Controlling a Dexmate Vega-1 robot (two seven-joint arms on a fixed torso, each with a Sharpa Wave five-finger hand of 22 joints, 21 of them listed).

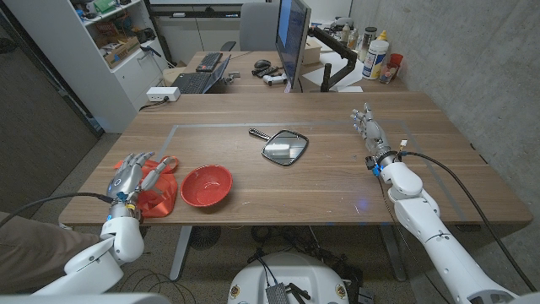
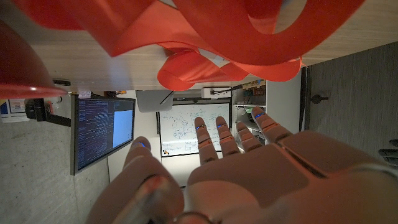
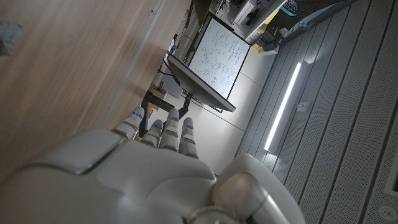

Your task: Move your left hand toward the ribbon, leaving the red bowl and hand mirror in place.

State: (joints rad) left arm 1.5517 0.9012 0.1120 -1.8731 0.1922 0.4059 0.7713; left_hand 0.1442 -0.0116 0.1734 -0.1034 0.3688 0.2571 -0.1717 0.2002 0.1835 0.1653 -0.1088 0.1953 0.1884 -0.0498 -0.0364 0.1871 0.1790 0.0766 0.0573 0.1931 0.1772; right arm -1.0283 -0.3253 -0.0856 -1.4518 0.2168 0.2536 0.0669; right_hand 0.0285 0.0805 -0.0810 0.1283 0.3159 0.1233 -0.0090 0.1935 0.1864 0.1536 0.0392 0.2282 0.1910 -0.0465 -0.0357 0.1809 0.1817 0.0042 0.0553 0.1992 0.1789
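A red ribbon [image 1: 156,187] lies in loose loops at the table's front left corner, seen close in the left wrist view [image 2: 205,37]. My left hand [image 1: 128,177] hovers over or against its left side, fingers apart, holding nothing [image 2: 242,168]. Just right of the ribbon sits the red bowl [image 1: 207,185], whose rim shows blurred in the left wrist view [image 2: 25,68]. The hand mirror [image 1: 283,147] lies at the table's middle, handle pointing back left. My right hand [image 1: 369,133] stands on the right side of the table, fingers straight and empty [image 3: 155,168].
A second desk behind carries a monitor [image 1: 291,38], keyboards [image 1: 194,82], bottles [image 1: 375,55] and a monitor arm [image 1: 337,59]. A white power strip [image 1: 162,95] sits at the back left. A black cable [image 1: 472,203] trails from my right arm. A concrete wall [image 1: 489,76] stands to the right.
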